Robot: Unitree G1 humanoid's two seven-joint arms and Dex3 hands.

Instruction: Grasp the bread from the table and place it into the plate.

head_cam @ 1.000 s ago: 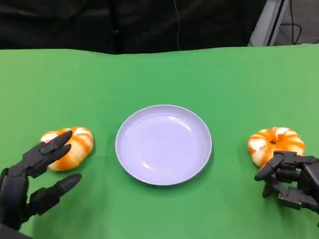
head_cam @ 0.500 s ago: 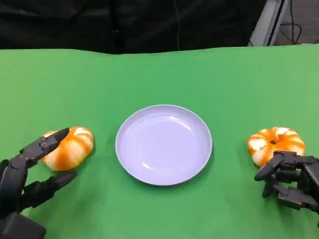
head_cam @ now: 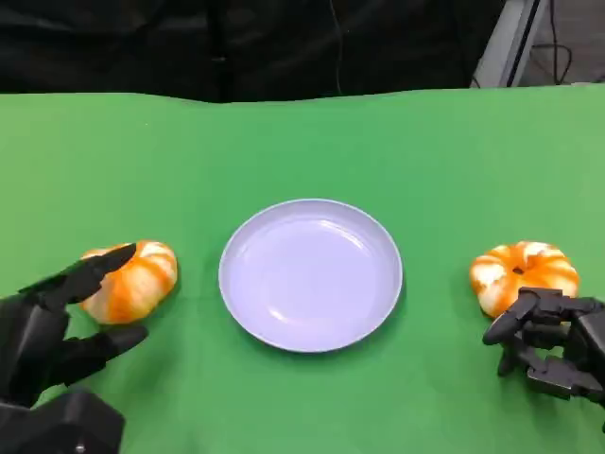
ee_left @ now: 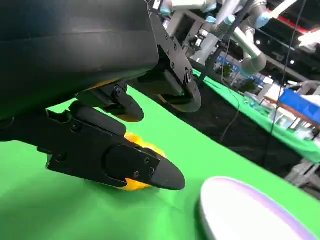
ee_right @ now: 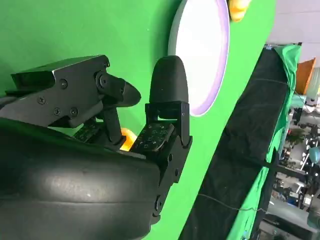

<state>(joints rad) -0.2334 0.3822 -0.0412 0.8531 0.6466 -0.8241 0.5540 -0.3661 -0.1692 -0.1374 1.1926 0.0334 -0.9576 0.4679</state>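
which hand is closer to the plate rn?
Left, narrowly. The left hand sits at the left bread, fingers spread around it, just left of the plate. The right hand hangs curled below the right bread, farther off.

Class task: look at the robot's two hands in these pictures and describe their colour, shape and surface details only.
Both are matte black. The left hand has long, tapered, jointed fingers with rounded tips and a smooth, rounded black shell behind them. The right hand is blockier, with angular segments, small screws and hinge pins visible on its fingers.
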